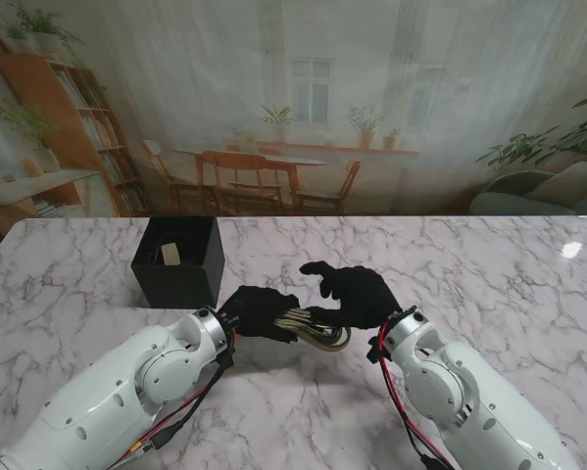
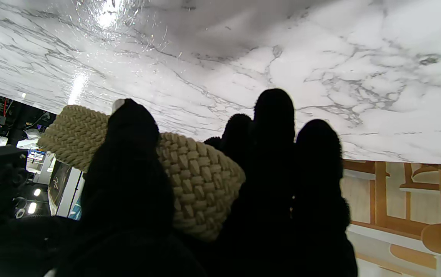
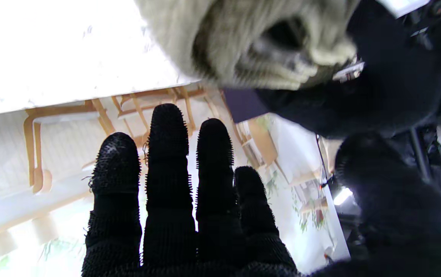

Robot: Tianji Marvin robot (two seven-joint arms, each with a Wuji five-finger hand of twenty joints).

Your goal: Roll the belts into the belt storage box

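A rolled beige woven belt (image 1: 316, 329) lies between my two black-gloved hands near the table's middle front. My left hand (image 1: 258, 311) is shut on it, and the left wrist view shows the thumb (image 2: 130, 161) on one side of the belt roll (image 2: 201, 181) and the fingers (image 2: 276, 154) on the other. My right hand (image 1: 358, 294) hovers at the roll's right end with its fingers stretched out. In the right wrist view those fingers (image 3: 168, 181) are straight and hold nothing, with the belt (image 3: 251, 42) just past them. The black storage box (image 1: 178, 262) stands to the left, farther from me.
A beige item (image 1: 171, 255) lies inside the box. White marble table (image 1: 489, 264) stretches to the right and behind the hands. A printed backdrop of a room rises behind the far table edge.
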